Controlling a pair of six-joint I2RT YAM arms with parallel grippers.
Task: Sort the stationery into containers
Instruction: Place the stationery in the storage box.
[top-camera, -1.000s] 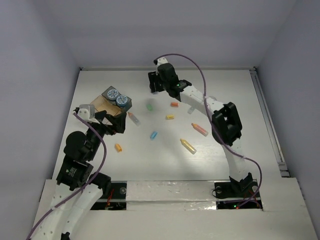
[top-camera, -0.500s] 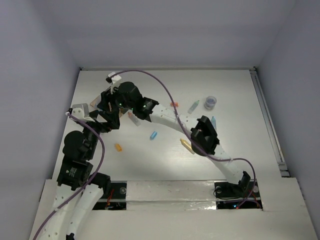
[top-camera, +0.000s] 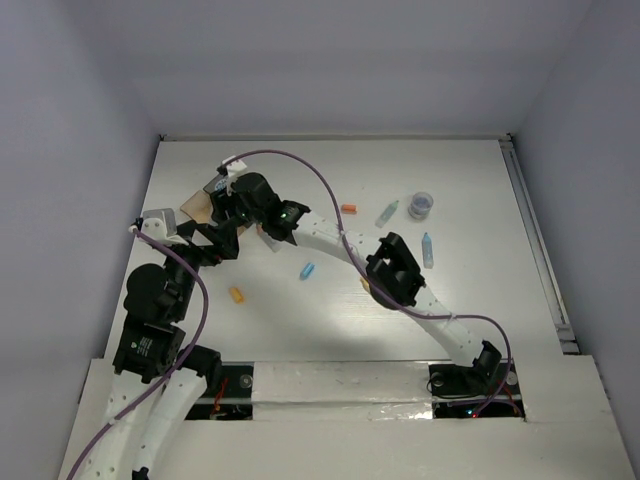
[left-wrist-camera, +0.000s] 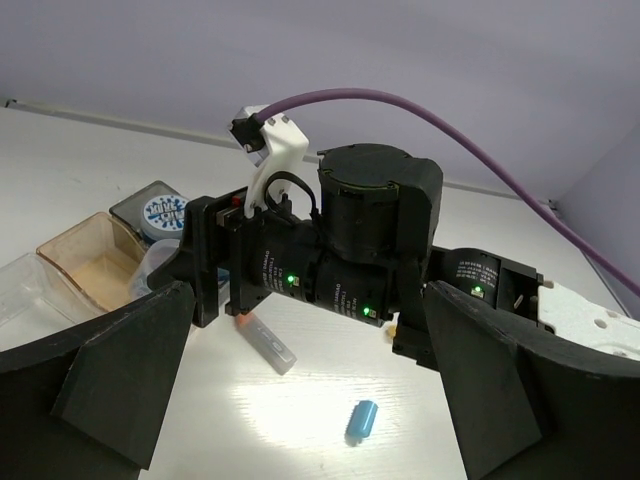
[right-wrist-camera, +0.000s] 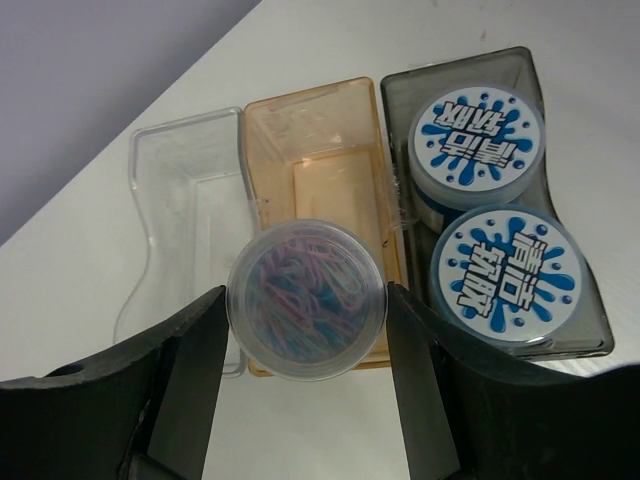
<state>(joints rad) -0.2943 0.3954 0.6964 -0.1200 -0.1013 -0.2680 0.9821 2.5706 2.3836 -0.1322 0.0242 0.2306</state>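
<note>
My right gripper (right-wrist-camera: 305, 312) is shut on a translucent cup (right-wrist-camera: 305, 300) of coloured paper clips, held above the near end of the tan tray (right-wrist-camera: 330, 160). Left of that tray is the clear tray (right-wrist-camera: 190, 190); on its right, the dark grey box (right-wrist-camera: 595, 320) holds two blue-patterned tubs (right-wrist-camera: 478, 140). In the top view the right gripper (top-camera: 240, 200) hangs over these containers. My left gripper (left-wrist-camera: 330, 400) is open just before them, with a blue eraser (left-wrist-camera: 362, 420) and a clear pen (left-wrist-camera: 265, 340) lying on the table between its fingers.
Loose items lie on the table: an orange eraser (top-camera: 237, 295), another orange piece (top-camera: 349, 209), a pen (top-camera: 387, 212), a second cup (top-camera: 421, 205) and a blue pen (top-camera: 428, 250). The right arm (top-camera: 395, 275) stretches across the middle.
The right arm has swung left from the far middle of the table to above the trays. The left arm has barely moved.
</note>
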